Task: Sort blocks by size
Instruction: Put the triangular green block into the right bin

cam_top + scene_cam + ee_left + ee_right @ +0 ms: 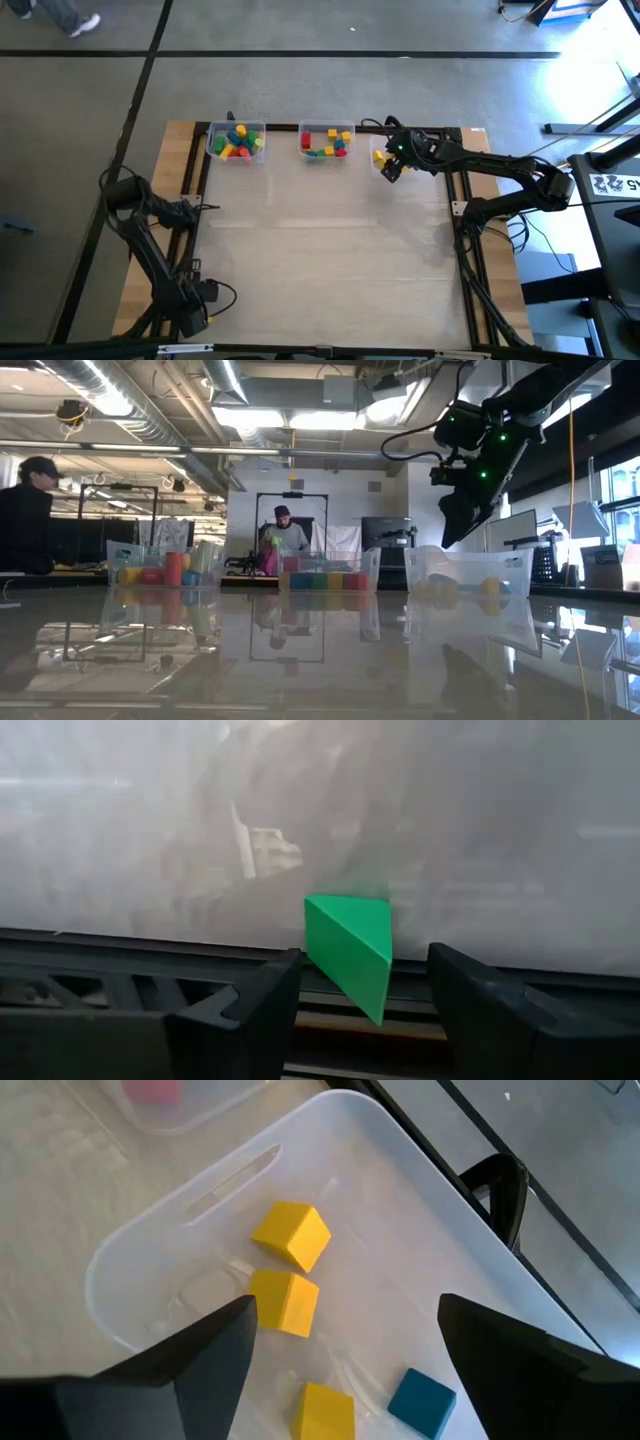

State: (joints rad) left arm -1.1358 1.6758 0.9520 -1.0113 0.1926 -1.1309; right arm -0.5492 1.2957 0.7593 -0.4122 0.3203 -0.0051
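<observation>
Yellow blocks (pixel 290 1235) in bin (pixel 400 1190), unlabelled; right end effector (pixel 345 1350) spread above; left end effector (pixel 365 1010) reaches for green block (pixel 350 950).

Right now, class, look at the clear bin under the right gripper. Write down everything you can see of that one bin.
The clear bin is a shallow rectangular tub of see-through, slightly frosted plastic with rounded corners and a slot handle moulded into one end wall. It stands upright at the right end of the row of three bins along the table's far edge. Inside, lying loose on its floor, are three yellow blocks and one blue block. The right gripper hangs above it, fingers spread and holding nothing; nothing else touches the bin.
</observation>
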